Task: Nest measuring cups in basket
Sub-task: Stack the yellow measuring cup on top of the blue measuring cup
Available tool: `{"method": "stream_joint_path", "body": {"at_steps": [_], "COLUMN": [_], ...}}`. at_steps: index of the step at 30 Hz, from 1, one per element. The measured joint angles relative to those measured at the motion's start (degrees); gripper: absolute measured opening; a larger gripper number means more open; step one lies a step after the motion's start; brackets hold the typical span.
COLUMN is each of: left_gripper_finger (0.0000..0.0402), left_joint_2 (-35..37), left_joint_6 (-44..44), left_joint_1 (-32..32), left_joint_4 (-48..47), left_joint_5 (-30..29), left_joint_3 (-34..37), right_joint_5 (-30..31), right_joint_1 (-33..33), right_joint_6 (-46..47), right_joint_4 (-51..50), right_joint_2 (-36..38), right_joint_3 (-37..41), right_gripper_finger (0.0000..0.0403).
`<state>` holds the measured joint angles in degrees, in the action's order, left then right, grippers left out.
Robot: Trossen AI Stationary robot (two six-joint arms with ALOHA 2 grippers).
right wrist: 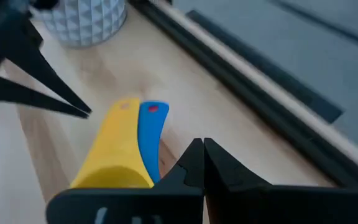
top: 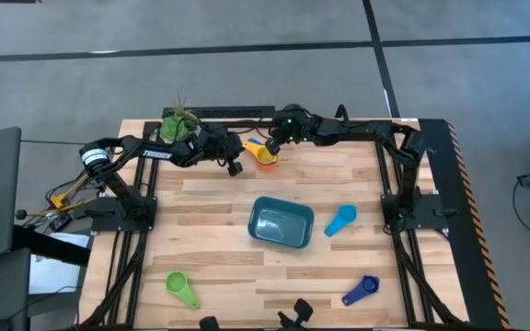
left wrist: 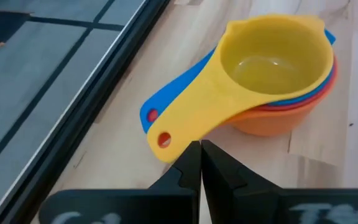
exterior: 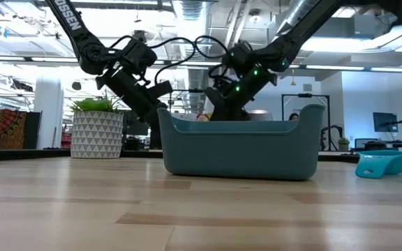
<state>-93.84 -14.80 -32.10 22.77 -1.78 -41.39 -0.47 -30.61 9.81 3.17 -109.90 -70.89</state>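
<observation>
A nested stack of measuring cups (top: 264,154), yellow on top of blue, red and orange (left wrist: 272,68), rests on its base near the table's far edge. My left gripper (top: 235,167) is shut, and its tips (left wrist: 201,149) sit just short of the free end of the yellow handle (left wrist: 164,139). My right gripper (top: 272,142) is shut too and hovers by the stack's far side, beside the blue handle (right wrist: 151,130). The teal basket (top: 282,223) stands mid-table. Light blue (top: 340,221), dark blue (top: 361,291) and green (top: 181,289) cups lie loose on the table.
A white patterned pot with a green plant (top: 180,125) stands at the far edge, just left of my left gripper. A dark rail (left wrist: 104,74) runs along the far edge behind the stack. Both arm frames flank the table's left and right sides.
</observation>
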Motion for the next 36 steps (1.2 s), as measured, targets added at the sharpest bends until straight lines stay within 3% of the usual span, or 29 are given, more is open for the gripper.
{"method": "stream_joint_path", "body": {"at_steps": [3,8,19,36], "left_gripper_finger": [0.0000,0.0000,0.0000,0.0000], "left_joint_2": [0.0,0.0,0.0,0.0], "left_joint_6": [0.1,1.0,0.5,0.6], "left_joint_1": [0.0,0.0,0.0,-0.2], "left_joint_4": [0.7,0.5,-3.2,1.6], "left_joint_5": [0.0,0.0,4.3,-0.6], "left_joint_3": [0.0,0.0,0.0,0.0], "right_joint_5": [-4.0,-4.9,-9.6,-11.8], "right_joint_1": [-0.9,-0.9,-0.5,0.7], "right_joint_6": [-0.2,-1.3,-4.7,-10.3], "right_joint_4": [-1.2,-2.1,-4.3,-6.2], "right_joint_2": [-2.4,-5.4,-5.4,-5.4], "right_joint_3": [-1.4,-2.9,-3.0,-3.0], "right_gripper_finger": [0.0014,0.0013,0.0010,0.0010]}}
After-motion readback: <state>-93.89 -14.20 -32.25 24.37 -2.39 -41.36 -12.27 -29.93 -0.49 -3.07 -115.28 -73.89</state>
